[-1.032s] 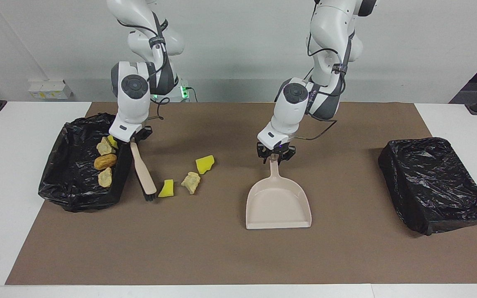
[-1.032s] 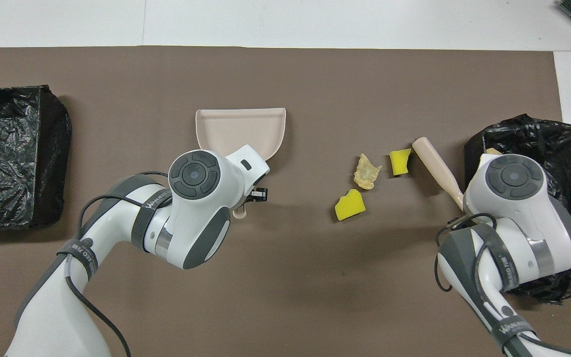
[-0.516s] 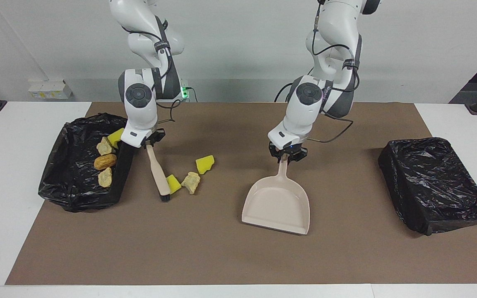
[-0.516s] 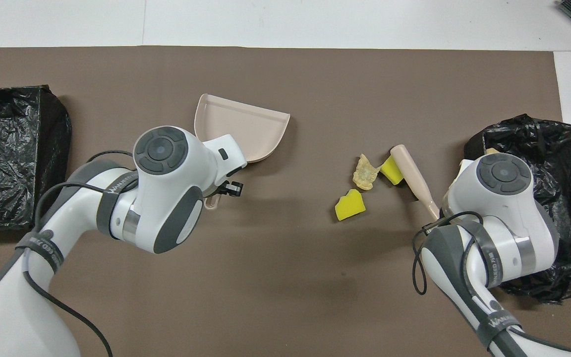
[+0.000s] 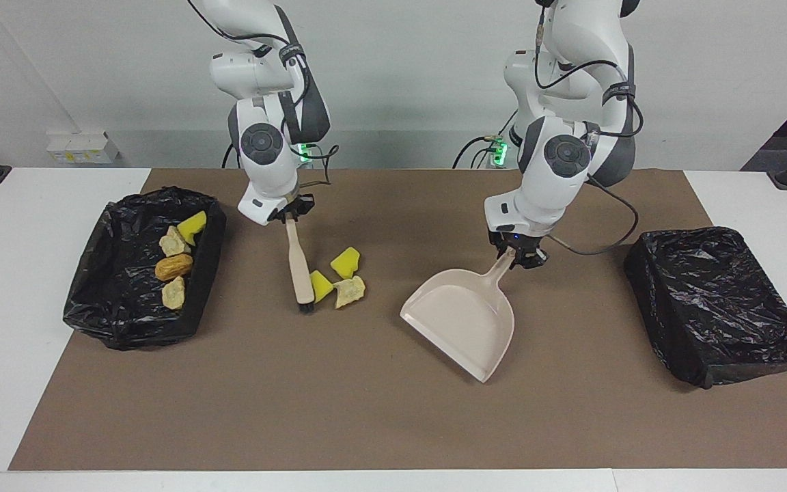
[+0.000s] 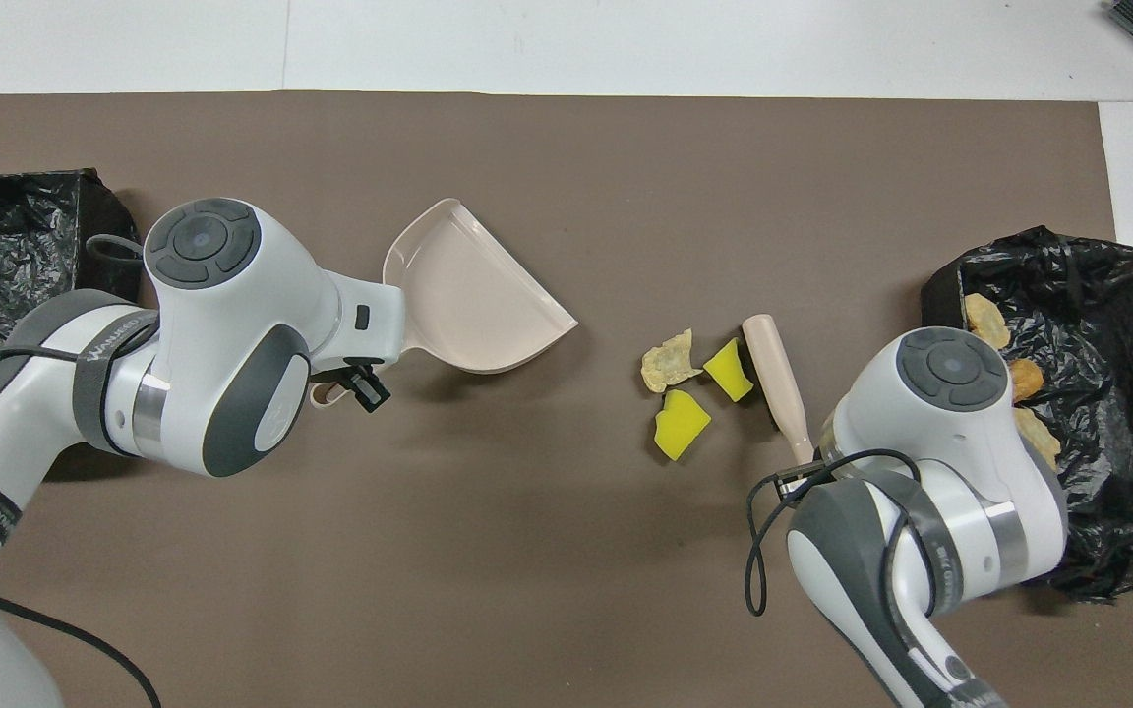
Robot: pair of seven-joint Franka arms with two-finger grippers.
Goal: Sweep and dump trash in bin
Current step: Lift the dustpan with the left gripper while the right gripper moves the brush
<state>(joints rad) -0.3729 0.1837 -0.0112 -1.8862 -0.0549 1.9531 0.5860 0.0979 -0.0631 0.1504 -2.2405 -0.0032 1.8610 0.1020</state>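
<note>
**Ana:** What step is this?

**Ben:** Sweeping. The right hand (image 5: pixel 289 208) is squeezed shut on the thin top of a brush (image 5: pixel 300 270). The brush hangs down from that hand. It has a smooth, pale, round handle, and its dark bristles are down at the brown mat (image 5: pixel 366 410) on the table.

**Ana:** And the other one?

**Ben:** The left hand (image 5: pixel 518 254) is closed tight on the handle of the dustpan (image 5: pixel 462 321). The pan is smooth, pale plastic, flat with low walls. It slopes down from that hand, with its wide mouth turned diagonally, away from the robot and to the right.

**Ana:** Where is the trash?

**Ben:** Three scraps (image 5: pixel 337 279) lie between the two hands, right by the bristles. There are two soft yellow sponge chunks (image 5: pixel 346 262) with cut corners and one bumpy beige lump (image 5: pixel 350 292). Four more sit in the bin (image 5: pixel 93 301) out past the right hand's outer side. Its black bag is shiny and crinkly.

**Ana:** What comes next?

**Ben:** I think the brush has to push the three across the mat into the pan's mouth. The pan's edge should sit flat, or the light scraps may slip under it.
</note>
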